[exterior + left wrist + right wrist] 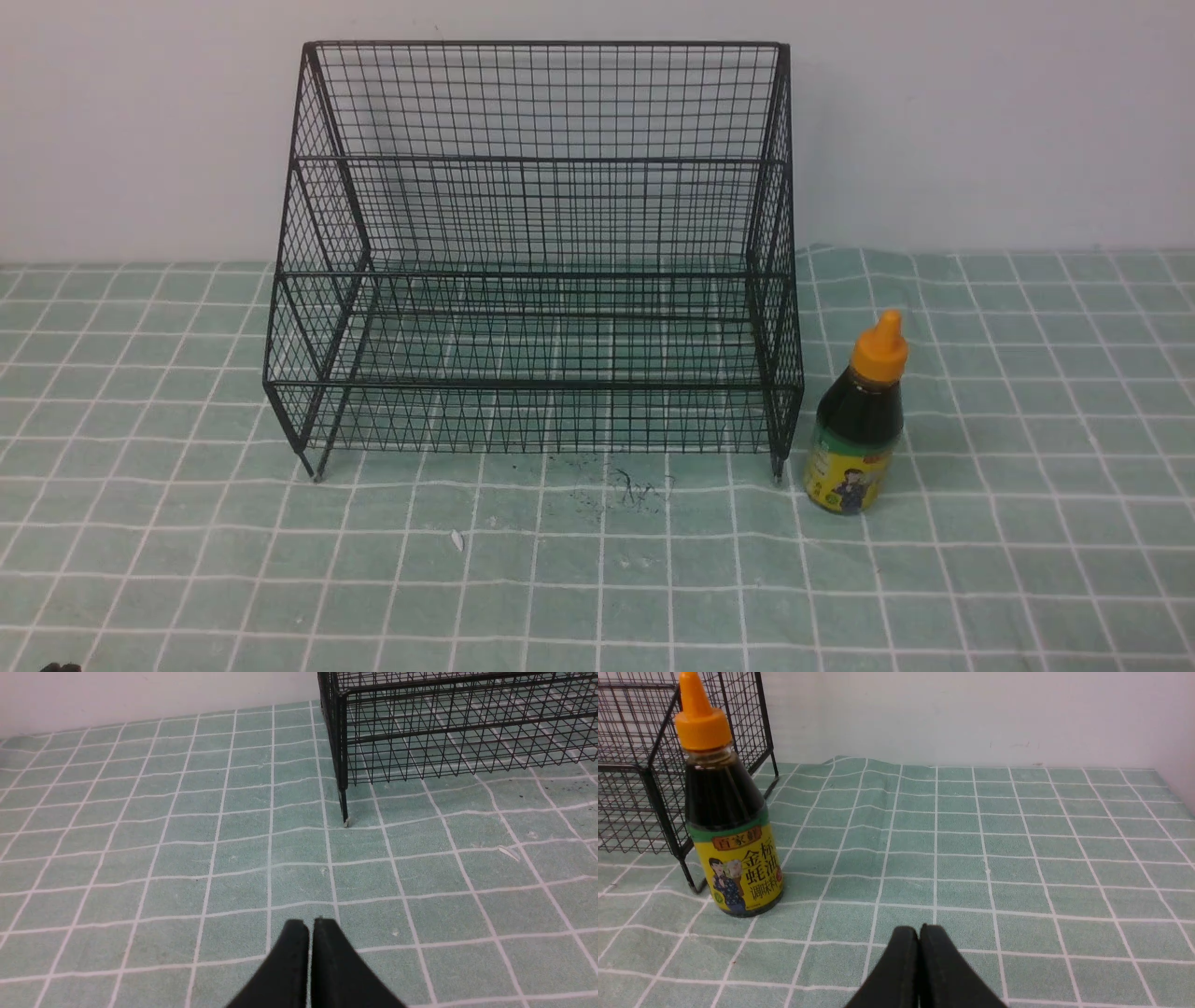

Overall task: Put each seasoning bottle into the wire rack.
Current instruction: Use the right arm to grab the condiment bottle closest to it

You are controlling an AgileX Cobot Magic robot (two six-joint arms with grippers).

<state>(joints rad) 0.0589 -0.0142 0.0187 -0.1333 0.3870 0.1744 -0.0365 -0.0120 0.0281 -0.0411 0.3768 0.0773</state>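
A small seasoning bottle (857, 420) of dark liquid, with an orange nozzle cap and a green-and-yellow label, stands upright on the cloth just right of the black wire rack (532, 252). The rack holds nothing. In the right wrist view the seasoning bottle (728, 807) stands beside a corner leg of the wire rack (640, 765), ahead of my right gripper (919, 927), which is shut and empty. My left gripper (310, 921) is shut and empty too, low over the cloth in front of the wire rack (458, 728) and its corner leg. Neither gripper shows clearly in the front view.
A green cloth (597, 579) with a white grid covers the table up to a white wall (980, 121). Dark specks (635, 485) and a small white scrap (456, 539) lie in front of the rack. The cloth wrinkles near the rack's right rear.
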